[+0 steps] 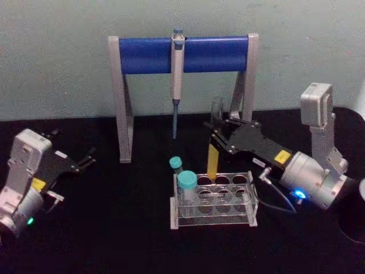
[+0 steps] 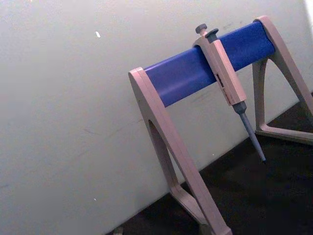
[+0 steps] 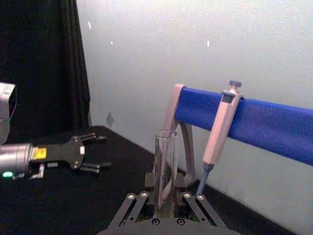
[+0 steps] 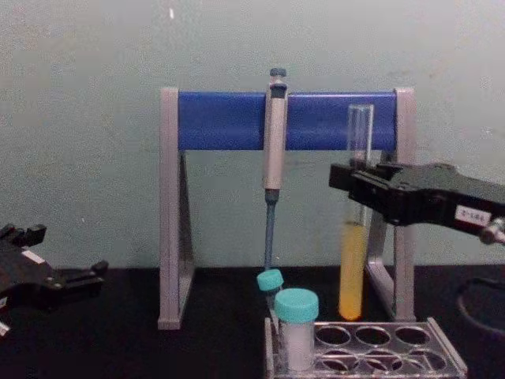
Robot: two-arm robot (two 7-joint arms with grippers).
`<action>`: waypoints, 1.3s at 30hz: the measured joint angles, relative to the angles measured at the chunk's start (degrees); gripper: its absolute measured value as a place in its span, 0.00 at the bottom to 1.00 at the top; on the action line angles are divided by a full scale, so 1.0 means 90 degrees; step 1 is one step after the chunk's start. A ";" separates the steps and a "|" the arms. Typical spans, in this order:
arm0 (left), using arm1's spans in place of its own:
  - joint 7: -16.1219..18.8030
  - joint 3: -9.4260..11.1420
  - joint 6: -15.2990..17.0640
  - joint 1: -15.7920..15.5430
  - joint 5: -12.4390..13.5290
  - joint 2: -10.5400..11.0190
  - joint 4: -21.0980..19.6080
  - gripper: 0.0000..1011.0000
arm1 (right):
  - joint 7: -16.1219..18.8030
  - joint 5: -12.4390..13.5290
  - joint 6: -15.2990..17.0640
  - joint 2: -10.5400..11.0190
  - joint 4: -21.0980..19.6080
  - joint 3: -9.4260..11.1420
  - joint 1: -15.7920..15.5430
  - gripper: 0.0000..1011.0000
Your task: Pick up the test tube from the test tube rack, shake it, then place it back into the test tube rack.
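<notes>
— Where's the tall clear glass test tube?
— Centre-right, just above the low clear plastic rack, right gripper clamped on bare glass; likely slick, brittle. Left gripper, lower left, gapes empty.

pipette stand: upright at rear | pipette: hanging from its blue bar | teal-capped vials: two, upright

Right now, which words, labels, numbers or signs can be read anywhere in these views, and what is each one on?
No text can be read.
White label on the black right gripper: print too blurred.
Yellow sticker on the same gripper: too small.
Yellow tag on the black left gripper: too small.
Dark mark on the grey pipette: too small.
</notes>
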 joint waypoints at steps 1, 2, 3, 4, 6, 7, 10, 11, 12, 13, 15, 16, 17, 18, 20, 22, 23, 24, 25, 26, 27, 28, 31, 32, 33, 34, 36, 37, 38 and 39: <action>0.0000 0.0000 0.0000 0.0000 0.0000 0.0000 0.0000 0.99 | 0.0006 0.0011 -0.0024 -0.0024 0.0044 -0.0014 0.0033 0.23; 0.0000 0.0000 0.0000 0.0000 0.0000 0.0000 0.0000 0.99 | 0.0015 0.0032 -0.0092 -0.0074 0.0135 -0.0040 0.0106 0.23; 0.0000 0.0000 0.0000 0.0000 0.0000 0.0000 0.0000 0.99 | 0.0014 0.0038 -0.0138 -0.0107 0.0193 -0.0053 0.0149 0.23; 0.0000 0.0000 0.0000 0.0000 0.0000 0.0000 0.0000 0.99 | 0.0009 0.0039 -0.0179 -0.0135 0.0242 -0.0061 0.0182 0.23; 0.0000 0.0000 0.0000 0.0000 0.0000 0.0000 0.0000 0.99 | -0.0061 0.0028 -0.0291 -0.0205 0.0354 -0.0072 0.0259 0.23; 0.0000 0.0000 0.0000 0.0000 0.0000 0.0000 0.0000 0.99 | -0.0127 -0.0017 -0.0366 -0.0243 0.0421 -0.0072 0.0297 0.23; 0.0000 0.0000 0.0000 0.0000 0.0000 0.0000 0.0000 0.99 | -0.0254 -0.0098 -0.0447 -0.0285 0.0491 -0.0054 0.0321 0.23; 0.0000 0.0000 0.0000 0.0000 0.0000 0.0000 0.0000 0.99 | -0.0315 -0.0135 -0.0472 -0.0303 0.0517 -0.0033 0.0325 0.23; 0.0000 0.0000 0.0000 0.0000 0.0000 0.0000 0.0000 0.99 | -0.0341 -0.0149 -0.0477 -0.0309 0.0522 -0.0024 0.0326 0.23; 0.0000 0.0000 0.0000 0.0000 0.0000 0.0000 0.0000 0.99 | -0.0366 -0.0165 -0.0480 -0.0313 0.0524 -0.0015 0.0326 0.23; 0.0000 0.0000 0.0000 0.0000 0.0000 0.0000 0.0000 0.99 | -0.0412 -0.0195 -0.0492 -0.0325 0.0524 0.0017 0.0310 0.23; 0.0000 0.0000 0.0000 0.0000 0.0000 0.0000 0.0000 0.99 | -0.0420 -0.0203 -0.0496 -0.0327 0.0524 0.0026 0.0305 0.23; 0.0000 0.0000 0.0000 0.0000 0.0000 0.0000 0.0000 0.99 | -0.0426 -0.0209 -0.0499 -0.0329 0.0523 0.0036 0.0298 0.23; 0.0000 0.0000 0.0000 0.0000 0.0000 0.0000 0.0000 0.99 | -0.0438 -0.0217 -0.0500 -0.0329 0.0515 0.0055 0.0285 0.23; 0.0000 0.0000 0.0000 0.0000 0.0000 0.0000 0.0000 0.99 | -0.0448 -0.0227 -0.0501 -0.0330 0.0501 0.0072 0.0272 0.23; 0.0000 0.0000 0.0000 0.0000 0.0000 0.0000 0.0000 0.99 | -0.0456 -0.0234 -0.0501 -0.0332 0.0485 0.0096 0.0257 0.23; 0.0000 0.0000 0.0000 0.0000 0.0000 0.0000 0.0000 0.99 | -0.0457 -0.0237 -0.0502 -0.0333 0.0479 0.0103 0.0253 0.23; 0.0000 0.0000 0.0000 0.0000 0.0000 0.0000 0.0000 0.99 | -0.0461 -0.0241 -0.0502 -0.0333 0.0466 0.0120 0.0244 0.23; 0.0000 0.0000 0.0000 0.0000 0.0000 0.0000 0.0000 0.99 | -0.0464 -0.0246 -0.0502 -0.0333 0.0462 0.0131 0.0238 0.23; 0.0000 0.0000 0.0000 0.0000 0.0000 0.0000 0.0000 0.99 | -0.0474 -0.0258 -0.0502 -0.0332 0.0452 0.0146 0.0228 0.23; 0.0000 0.0000 0.0000 0.0000 0.0000 0.0000 0.0000 0.99 | -0.0482 -0.0261 -0.0502 -0.0330 0.0445 0.0156 0.0222 0.23; 0.0000 0.0000 0.0000 0.0000 0.0000 0.0000 0.0000 0.99 | -0.0489 -0.0266 -0.0502 -0.0328 0.0440 0.0166 0.0216 0.23; 0.0000 0.0000 0.0000 0.0000 0.0000 0.0000 0.0000 0.99 | -0.0520 -0.0290 -0.0496 -0.0319 0.0413 0.0199 0.0191 0.23; 0.0000 0.0000 0.0000 0.0000 0.0000 0.0000 0.0000 0.99 | -0.0529 -0.0297 -0.0493 -0.0312 0.0401 0.0210 0.0183 0.23; 0.0000 0.0000 0.0000 0.0000 0.0000 0.0000 0.0000 0.99 | -0.0559 -0.0322 -0.0489 -0.0299 0.0373 0.0229 0.0163 0.23; 0.0000 0.0000 0.0000 0.0000 0.0000 0.0000 0.0000 0.99 | -0.0559 -0.0322 -0.0489 -0.0299 0.0373 0.0229 0.0163 0.23; 0.0000 0.0000 0.0000 0.0000 0.0000 0.0000 0.0000 0.99 | -0.0610 -0.0372 -0.0471 -0.0252 0.0298 0.0278 0.0103 0.23; 0.0000 0.0000 0.0000 0.0000 0.0000 0.0000 0.0000 0.99 | -0.0619 -0.0383 -0.0462 -0.0239 0.0274 0.0290 0.0084 0.23; 0.0000 0.0000 0.0000 0.0000 0.0000 0.0000 0.0000 0.99 | -0.0632 -0.0393 -0.0447 -0.0222 0.0247 0.0304 0.0063 0.23; 0.0000 0.0000 0.0000 0.0000 0.0000 0.0000 0.0000 0.99 | -0.0647 -0.0406 -0.0430 -0.0203 0.0215 0.0317 0.0041 0.23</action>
